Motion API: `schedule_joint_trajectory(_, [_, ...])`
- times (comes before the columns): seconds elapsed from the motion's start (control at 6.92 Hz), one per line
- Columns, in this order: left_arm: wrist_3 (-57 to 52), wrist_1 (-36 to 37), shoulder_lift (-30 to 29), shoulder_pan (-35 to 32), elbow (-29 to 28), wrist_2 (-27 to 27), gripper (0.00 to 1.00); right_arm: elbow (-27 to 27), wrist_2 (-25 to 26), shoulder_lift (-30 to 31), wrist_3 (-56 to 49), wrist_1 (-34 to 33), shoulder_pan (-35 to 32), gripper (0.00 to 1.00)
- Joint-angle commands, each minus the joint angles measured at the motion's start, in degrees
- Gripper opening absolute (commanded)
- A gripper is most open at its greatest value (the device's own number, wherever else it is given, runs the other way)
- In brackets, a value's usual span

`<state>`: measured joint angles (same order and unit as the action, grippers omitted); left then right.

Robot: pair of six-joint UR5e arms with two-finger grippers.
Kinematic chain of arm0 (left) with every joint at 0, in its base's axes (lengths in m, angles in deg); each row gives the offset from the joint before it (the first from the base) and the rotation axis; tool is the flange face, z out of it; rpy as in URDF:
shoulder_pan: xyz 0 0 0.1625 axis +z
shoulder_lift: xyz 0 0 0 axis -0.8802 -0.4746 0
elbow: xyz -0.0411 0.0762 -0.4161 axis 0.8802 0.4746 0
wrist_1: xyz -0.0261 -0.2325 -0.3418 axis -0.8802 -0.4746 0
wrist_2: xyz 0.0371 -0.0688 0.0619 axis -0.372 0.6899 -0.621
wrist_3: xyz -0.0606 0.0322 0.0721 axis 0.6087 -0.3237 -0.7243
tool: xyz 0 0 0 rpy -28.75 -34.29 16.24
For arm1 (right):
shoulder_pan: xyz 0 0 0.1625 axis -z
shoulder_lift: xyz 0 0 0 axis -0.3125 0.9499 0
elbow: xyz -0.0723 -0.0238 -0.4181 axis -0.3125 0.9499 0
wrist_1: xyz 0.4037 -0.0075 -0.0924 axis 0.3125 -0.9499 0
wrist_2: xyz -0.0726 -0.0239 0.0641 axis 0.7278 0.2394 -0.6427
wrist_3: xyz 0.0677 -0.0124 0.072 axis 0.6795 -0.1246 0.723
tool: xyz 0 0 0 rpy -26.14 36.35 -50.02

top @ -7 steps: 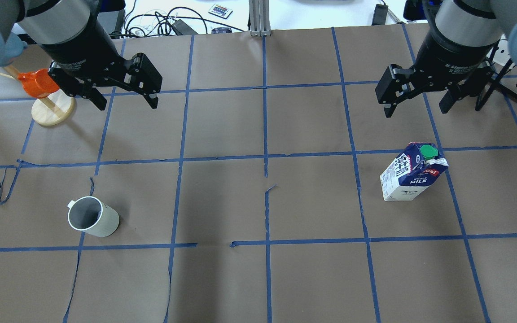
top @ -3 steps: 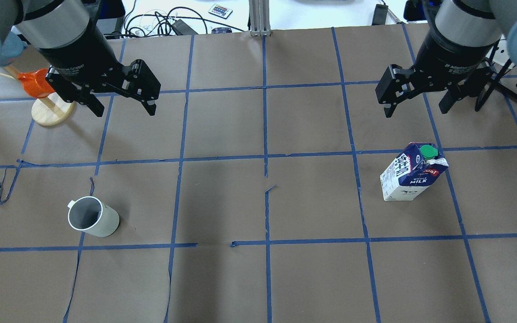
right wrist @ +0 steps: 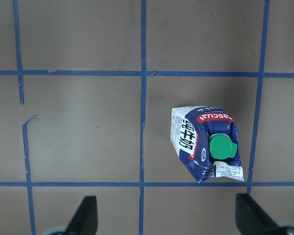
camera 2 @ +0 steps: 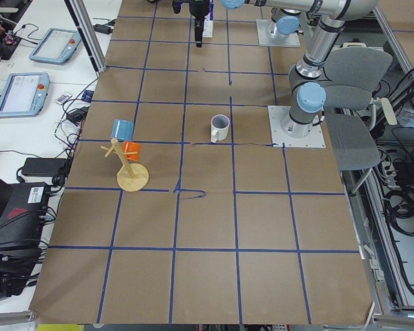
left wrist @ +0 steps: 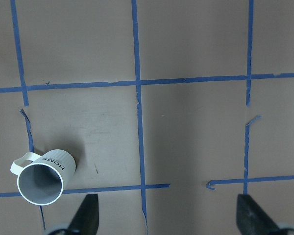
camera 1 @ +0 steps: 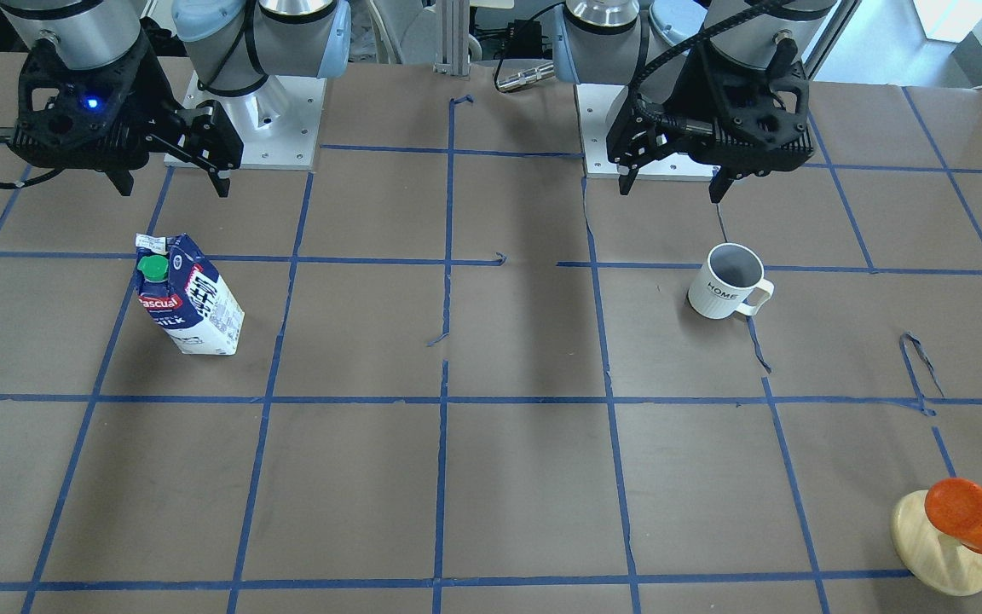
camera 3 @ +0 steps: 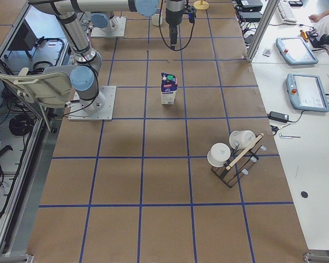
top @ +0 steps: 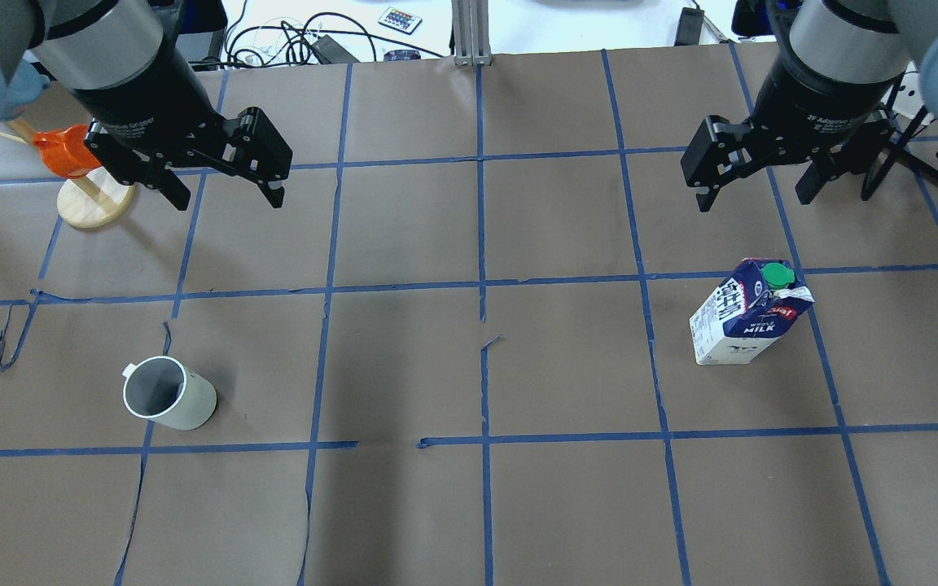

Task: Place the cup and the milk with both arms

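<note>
The white "HOME" cup (top: 168,393) stands upright on the brown table, near left in the overhead view; it also shows in the front view (camera 1: 728,286) and the left wrist view (left wrist: 39,178). The blue-and-white milk carton (top: 750,313) with a green cap stands upright on the right, also seen in the front view (camera 1: 188,298) and the right wrist view (right wrist: 206,144). My left gripper (top: 227,195) hangs open and empty above the table, beyond the cup. My right gripper (top: 754,199) hangs open and empty beyond the milk.
An orange cup on a wooden stand (top: 70,150) sits at the far left, just beside my left gripper. A rack with white cups (camera 3: 236,153) stands beyond my right arm. Cables (top: 290,37) lie past the far table edge.
My left gripper has stayed in place. The right gripper, cup and milk have not visibly moved.
</note>
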<state>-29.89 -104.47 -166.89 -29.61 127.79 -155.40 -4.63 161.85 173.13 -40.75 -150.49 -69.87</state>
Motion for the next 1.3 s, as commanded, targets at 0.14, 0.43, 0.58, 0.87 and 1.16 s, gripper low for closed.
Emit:
schedule_joint_trajectory(0.14, [-5.4,-0.2,-0.7,3.3,4.3,0.0,1.00,0.0,0.1,-1.0,-0.5,-0.2,0.4,1.00])
schedule_joint_trajectory(0.43, [-11.9,10.8,-0.7,11.4,18.4,-3.5,1.00,-0.2,-0.8,-2.4,-0.5,-0.1,4.7,1.00])
schedule_joint_trajectory(0.58, [-19.0,17.9,-0.9,14.2,24.5,-4.2,1.00,0.2,-0.4,-3.6,-0.7,-1.0,5.9,1.00])
schedule_joint_trajectory(0.87, [-24.0,21.2,-0.8,18.9,33.6,-4.2,1.00,-0.3,0.2,-6.8,-2.1,-4.5,6.1,1.00])
schedule_joint_trajectory(1.16, [-24.6,22.3,-1.7,19.6,35.3,-7.9,0.95,-2.3,-0.2,-8.5,-3.7,-6.6,6.2,1.00])
